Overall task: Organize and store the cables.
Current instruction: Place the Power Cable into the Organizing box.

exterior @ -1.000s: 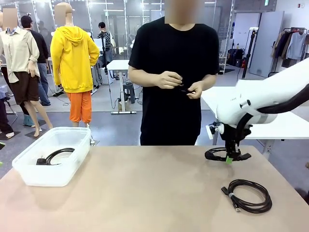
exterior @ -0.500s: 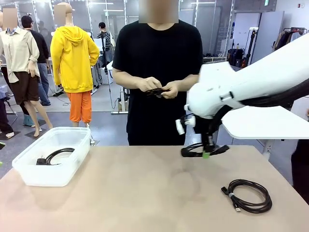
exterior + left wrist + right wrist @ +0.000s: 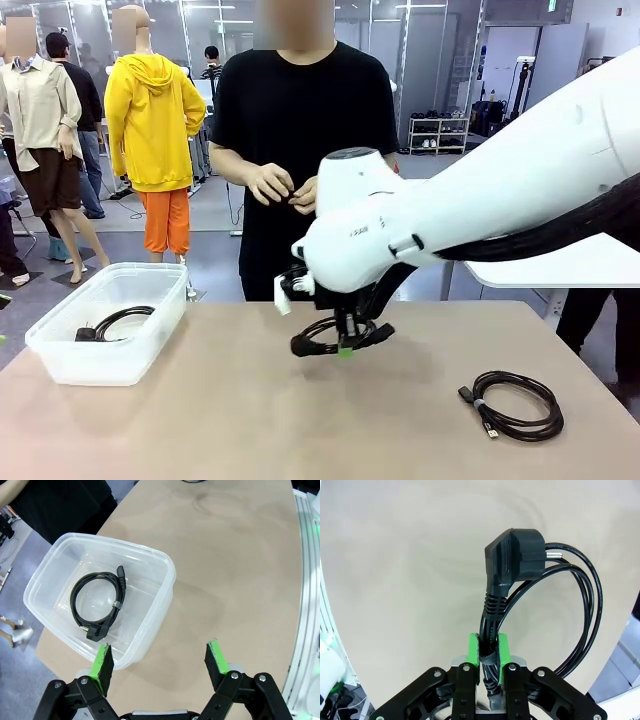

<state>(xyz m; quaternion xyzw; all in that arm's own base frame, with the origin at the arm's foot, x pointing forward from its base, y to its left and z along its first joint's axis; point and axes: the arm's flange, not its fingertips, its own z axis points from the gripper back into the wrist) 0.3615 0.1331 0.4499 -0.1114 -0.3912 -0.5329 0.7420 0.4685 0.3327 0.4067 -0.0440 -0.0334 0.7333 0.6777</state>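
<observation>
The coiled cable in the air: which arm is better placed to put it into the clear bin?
The left, probably. The right jaws are shut on the coiled cable, which hangs above the table. The left jaws stand open and empty near the clear bin.

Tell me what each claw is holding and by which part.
The right claw is shut on a coiled black cable, pinching its bundled strands just below the plug. The left claw is open, holding nothing.
</observation>
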